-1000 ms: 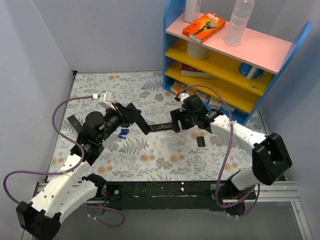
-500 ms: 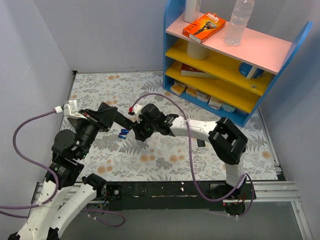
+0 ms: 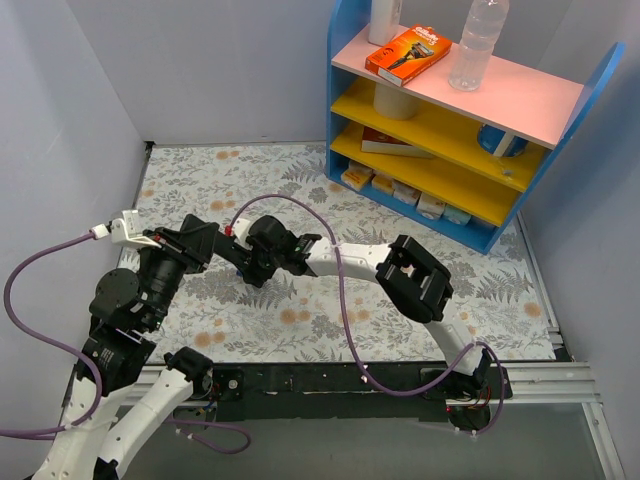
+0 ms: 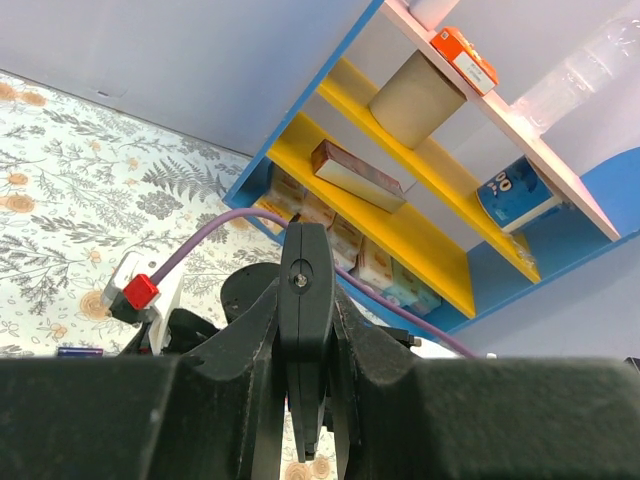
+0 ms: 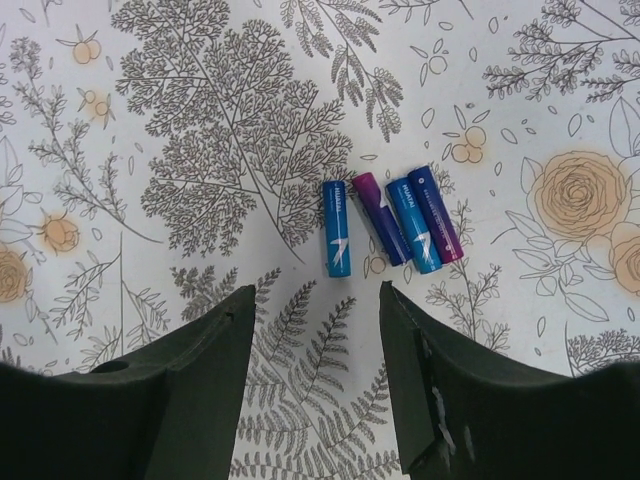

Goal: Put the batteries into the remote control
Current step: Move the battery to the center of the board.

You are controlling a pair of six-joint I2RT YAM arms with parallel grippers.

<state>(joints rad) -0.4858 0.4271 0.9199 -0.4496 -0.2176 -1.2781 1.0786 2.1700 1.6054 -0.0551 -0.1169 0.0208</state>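
Batteries on the counter, remote in the air: the right gripper (image 5: pixel 315 292) hangs over a small row of batteries (image 5: pixel 413 228) on the flower-patterned counter (image 5: pixel 150 160). Its jaws are apart and hold nothing. Four cells appear to lie there. A bright blue one (image 5: pixel 337 228) sits slightly apart on the left, and the other three are packed side by side to its right, two of them purplish.

The left gripper (image 4: pixel 305 335) is clamped tight on the remote control (image 4: pixel 304 262), a slim black bar seen end-on from the wrist and angled up toward the blue shelf unit (image 4: pixel 300 140). Whether the battery bay is uncovered cannot be told from these views.

The cells look light, hard and smooth, so they are likely to roll or squirt out of a careless pinch. The safest hold is probably across the middle of the barrel, with a finger on each long side. The open jaws already line up that way. The lone blue cell seems the easiest pick, since the crowded three leave little room for a finger between them. The remote looks stiff and light and should tolerate a firm grip.
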